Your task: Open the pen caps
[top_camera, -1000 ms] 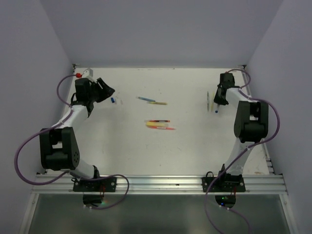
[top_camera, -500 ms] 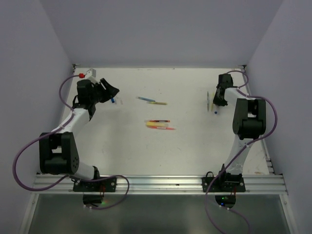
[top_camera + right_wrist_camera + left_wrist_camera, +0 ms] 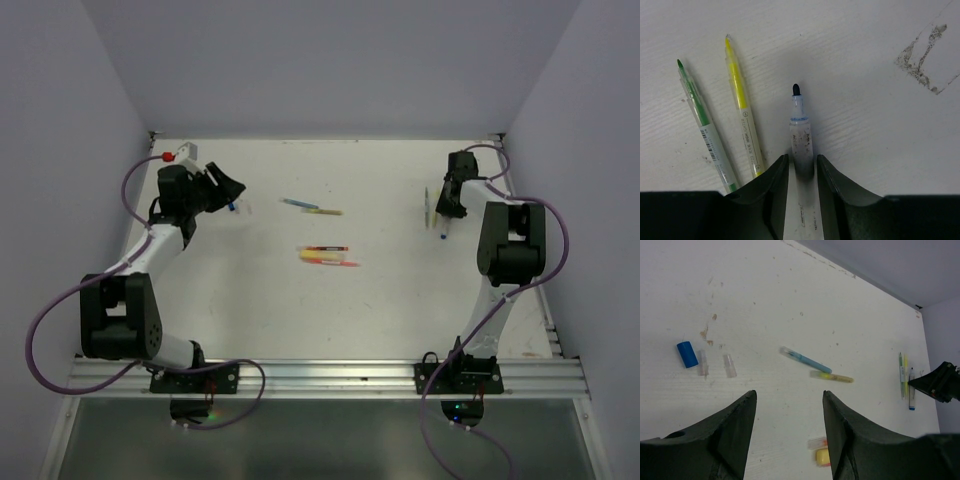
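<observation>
**Slim round pens and loose caps: rolling and smearing are the risks**

The right gripper (image 3: pixel 802 159) straddles the barrel of a blue-tipped pen (image 3: pixel 801 130) that lies uncapped on the white table (image 3: pixel 880 150). Its jaws sit close on each side, and I cannot tell whether they pinch it. The left gripper (image 3: pixel 788 395) hovers with its jaws wide apart and nothing between them. Near it on the table lie the loose caps: a stubby blue cap (image 3: pixel 687 354) and two clear caps (image 3: pixel 702 362) just beside it.

The barrel is smooth, round plastic, so on release it may roll into the yellow pen (image 3: pixel 742 107) and the green pen (image 3: pixel 702 125) just beside it, both bare-tipped. A tilted lift could drag the felt nib across the scuffed, finely grained tabletop and leave ink. The clear caps nearly vanish against the white, and a low sweep by the left arm could flick them away.
</observation>
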